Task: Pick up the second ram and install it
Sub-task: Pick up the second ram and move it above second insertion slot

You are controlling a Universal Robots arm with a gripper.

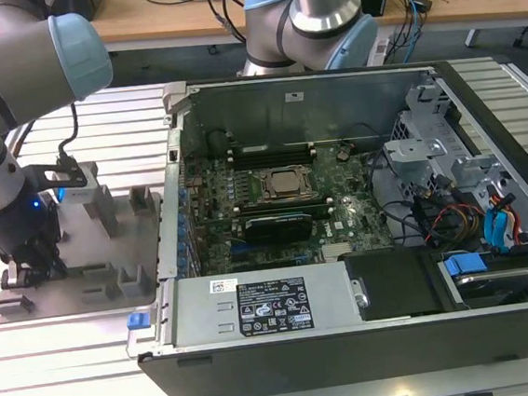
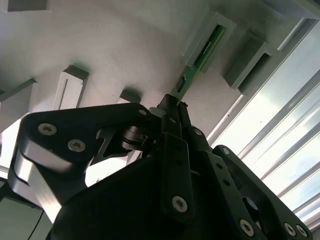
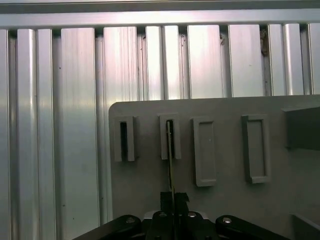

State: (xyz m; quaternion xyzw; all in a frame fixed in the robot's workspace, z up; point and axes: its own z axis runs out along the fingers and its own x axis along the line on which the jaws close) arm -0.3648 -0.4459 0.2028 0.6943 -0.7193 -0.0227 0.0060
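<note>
Second wrist view shows you the gripper (image 2: 171, 106) clamped on the near end of one green ram stick (image 2: 201, 50), whose far end sits inside a slotted block (image 2: 194, 40) on the grey plate (image 2: 100, 45). Pull crooked and it could jam or bend. Count one stick; the first wrist view lines up four slotted blocks.

Soft, even light fills the exterior view: the ribbed tabletop (image 1: 93, 364) shines pale, while the inside of the case (image 1: 354, 358) sits dimmer, with soft shadows under its walls. In the second wrist view the gripper (image 2: 171, 104) is a dark, near-silhouetted mass against a washed-out plate (image 2: 125, 45) — the tabletop's ribs glare white there, and the ram (image 2: 199, 59) reads clear green. The first wrist view is flat-lit, with streaky reflections along the ribs.
</note>
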